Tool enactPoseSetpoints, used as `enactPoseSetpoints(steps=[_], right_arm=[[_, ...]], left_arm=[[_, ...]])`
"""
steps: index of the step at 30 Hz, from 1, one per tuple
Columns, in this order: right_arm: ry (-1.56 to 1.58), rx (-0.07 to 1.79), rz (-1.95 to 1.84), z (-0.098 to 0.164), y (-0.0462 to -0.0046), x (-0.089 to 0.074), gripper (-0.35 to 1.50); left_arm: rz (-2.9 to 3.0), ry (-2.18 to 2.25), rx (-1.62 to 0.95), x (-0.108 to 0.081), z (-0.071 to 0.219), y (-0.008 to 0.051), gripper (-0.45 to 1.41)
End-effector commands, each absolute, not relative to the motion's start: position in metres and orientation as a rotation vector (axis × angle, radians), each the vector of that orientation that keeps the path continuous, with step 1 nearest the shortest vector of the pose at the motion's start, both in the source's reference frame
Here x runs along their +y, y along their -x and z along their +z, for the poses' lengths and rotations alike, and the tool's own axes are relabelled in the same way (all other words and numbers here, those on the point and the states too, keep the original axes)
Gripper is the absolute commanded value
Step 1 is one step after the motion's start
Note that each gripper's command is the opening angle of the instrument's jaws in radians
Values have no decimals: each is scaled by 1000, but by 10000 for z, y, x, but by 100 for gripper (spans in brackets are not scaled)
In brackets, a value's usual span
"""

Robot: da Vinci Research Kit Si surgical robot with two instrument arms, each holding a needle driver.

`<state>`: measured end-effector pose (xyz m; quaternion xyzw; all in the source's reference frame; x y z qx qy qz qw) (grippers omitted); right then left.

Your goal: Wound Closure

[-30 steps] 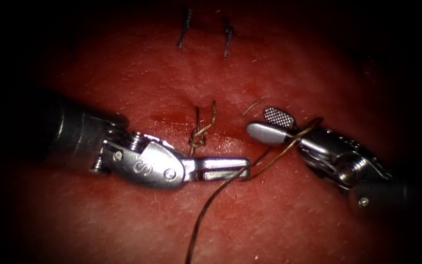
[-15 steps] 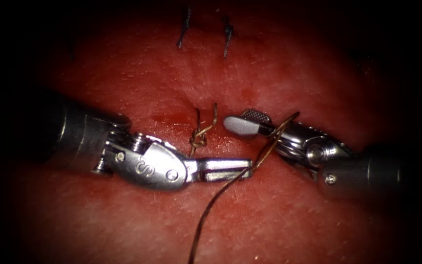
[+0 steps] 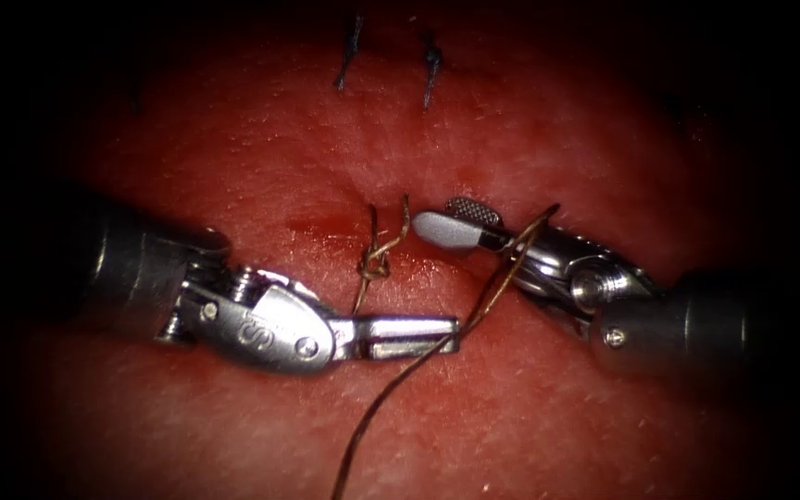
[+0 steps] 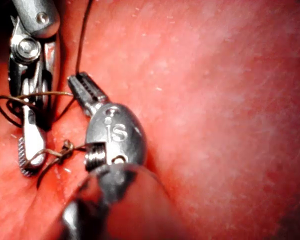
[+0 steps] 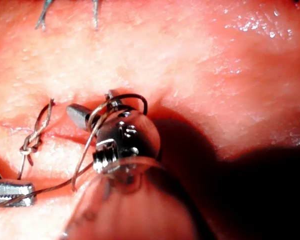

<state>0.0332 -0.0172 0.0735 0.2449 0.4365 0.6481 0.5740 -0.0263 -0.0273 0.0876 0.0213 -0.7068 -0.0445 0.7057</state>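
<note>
**Thread wrapped on the right tool, left tool gripping the strand beside a knotted stitch**

The thread (image 3: pixel 474 310) runs from the tip of the left tool (image 3: pixel 442 335) up and to the right, where it loops around the jaws of the right tool (image 3: pixel 456 222) just behind their tips. A second length drops from the left tool's tip toward the near edge of the scene. The loop around the right tool is also plain in the right wrist view (image 5: pixel 110 112).

The knot (image 3: pixel 374 267) sits on the tissue (image 3: pixel 557 426) between the two tools, just far of the left tool's jaws, with two short ends standing up from it toward the far side. A small patch of red fluid (image 3: pixel 312 224) lies on the tissue to the left of the knot. The line of the cut itself is hard to make out here.

Left tool — jaws closed flat on the thread at their tip, lying nearly level and pointing right. Right tool — jaws slightly parted, the ridged face of the far jaw exposed; nothing is clamped between them, and the thread lies only around them. Its tips are just right of the knot's upright ends.

Two dark cut ends (image 3: pixel 391 57) of thread stand at the far edge of the tissue, well apart from both tools. I cannot locate the needle.
</note>
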Motion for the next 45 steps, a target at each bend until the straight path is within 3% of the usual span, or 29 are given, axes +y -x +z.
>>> enactPoseSetpoints(steps=[1, 4, 6, 13, 26, 45], right_arm=[[-570, 1024, 1511, 741, -340, -175, 19], [-563, 1028, 1508, 742, -341, -173, 7], [-535, 1023, 1503, 742, -340, -174, -35], [-426, 975, 1451, 738, -334, -174, -35], [-167, 1161, 1245, 671, -323, -188, -35], [-114, 1154, 1164, 653, -321, -262, -35]], left_arm=[[-99, -48, -1571, -279, 882, 268, -45], [-99, -48, -1571, -279, 881, 268, -45], [-98, -49, -1571, -280, 881, 267, -45], [-107, -45, -1563, -281, 876, 257, -45], [-285, -20, -1485, -129, 826, 216, -45], [-448, 81, -1442, 43, 900, 164, -45]])
